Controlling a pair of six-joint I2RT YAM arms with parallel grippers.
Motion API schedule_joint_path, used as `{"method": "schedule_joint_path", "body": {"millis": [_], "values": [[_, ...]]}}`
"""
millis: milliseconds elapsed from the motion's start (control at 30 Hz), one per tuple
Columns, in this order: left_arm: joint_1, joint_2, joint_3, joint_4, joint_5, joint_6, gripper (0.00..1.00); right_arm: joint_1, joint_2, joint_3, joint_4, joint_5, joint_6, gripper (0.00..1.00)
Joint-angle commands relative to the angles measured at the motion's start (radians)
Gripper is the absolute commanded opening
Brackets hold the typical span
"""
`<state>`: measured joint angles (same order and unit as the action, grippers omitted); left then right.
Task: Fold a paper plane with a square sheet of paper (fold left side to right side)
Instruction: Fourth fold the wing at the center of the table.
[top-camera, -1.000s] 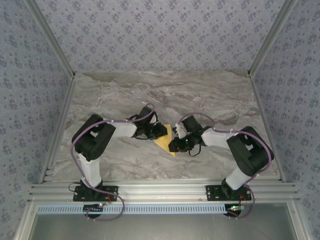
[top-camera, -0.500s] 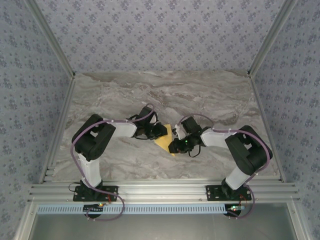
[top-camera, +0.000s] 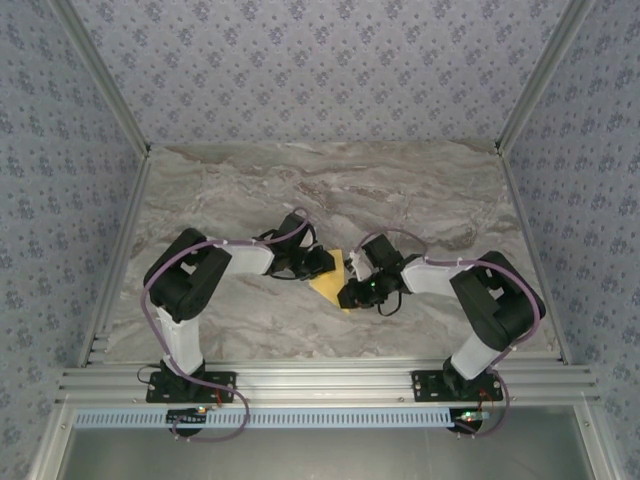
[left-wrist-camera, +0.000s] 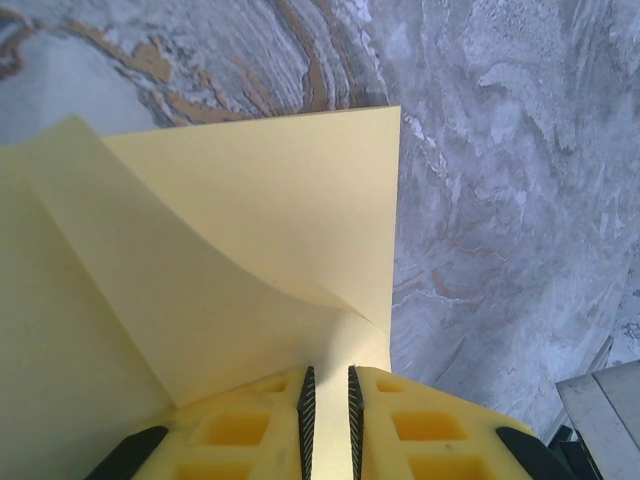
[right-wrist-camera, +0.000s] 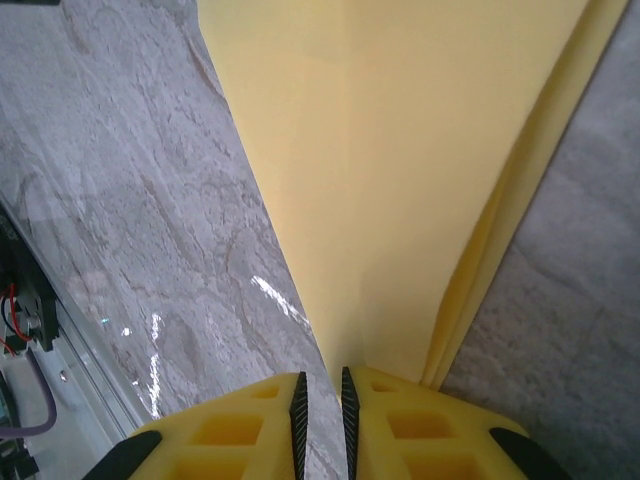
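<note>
At right end effector (right-wrist-camera: 320, 388), paper (top-camera: 327, 283) seemingly narrower now.

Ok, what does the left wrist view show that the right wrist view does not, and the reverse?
Left wrist view: a free square corner of the square sheet of paper, and its top layer curling over the lower one. Right wrist view: a long straight crease running away from the jaws, a doubled paper edge on the right, a purple cable past the marble table. Both: yellow paper running into nearly closed yellow jaws, above that table.
</note>
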<state>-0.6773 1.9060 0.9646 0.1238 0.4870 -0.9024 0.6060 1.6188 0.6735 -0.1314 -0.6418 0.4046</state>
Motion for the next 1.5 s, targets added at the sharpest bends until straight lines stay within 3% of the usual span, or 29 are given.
{"method": "schedule_joint_path", "body": {"millis": [0,367,667,1000,1133,1467], "values": [[-0.003,0.033,-0.033,-0.11,-0.051,0.017,0.19,0.016,-0.022,-0.043,-0.16,0.017,-0.021,0.19],[-0.004,0.036,-0.035,-0.106,-0.048,0.016,0.19,0.016,-0.06,-0.053,-0.207,0.023,-0.035,0.18],[-0.003,0.027,-0.038,-0.103,-0.046,0.015,0.19,-0.002,-0.189,0.006,-0.171,-0.039,-0.003,0.17],[-0.004,0.021,-0.039,-0.101,-0.043,0.014,0.19,-0.016,-0.032,0.044,0.02,-0.003,0.069,0.15],[-0.005,0.016,-0.038,-0.101,-0.044,0.016,0.19,-0.023,0.009,0.034,0.01,0.054,0.068,0.14],[-0.004,0.014,-0.033,-0.106,-0.047,0.019,0.19,-0.029,0.018,-0.047,-0.061,0.027,0.045,0.09]]}}
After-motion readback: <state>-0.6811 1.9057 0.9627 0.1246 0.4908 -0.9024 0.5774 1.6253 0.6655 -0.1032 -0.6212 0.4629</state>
